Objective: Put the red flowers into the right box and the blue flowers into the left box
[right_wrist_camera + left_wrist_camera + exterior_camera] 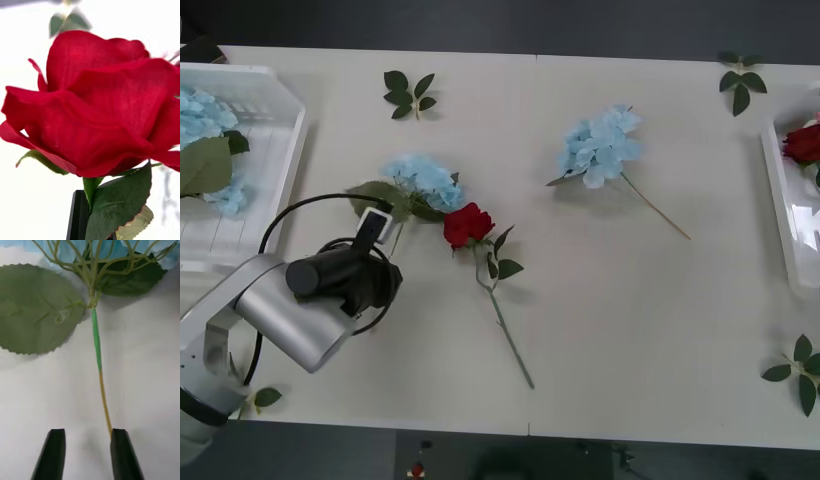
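Pale blue flower (pixel 423 182), large green leaf, thin stem by left hand (pixel 87 453).

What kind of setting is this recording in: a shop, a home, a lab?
Probably a lab-style test bench, not a shop. A plain white table holds scattered artificial blue flowers, a red rose and white plastic sorting trays, with the left tool open around a stem.

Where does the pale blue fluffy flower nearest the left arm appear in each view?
Front view: pale blue fluffy flower left of centre, beside a red rose.
Left wrist view: its thin stem reaches the open left hand.
Right wrist view: a deep-red rose bloom instead.
Shared landmark: its large green leaf.
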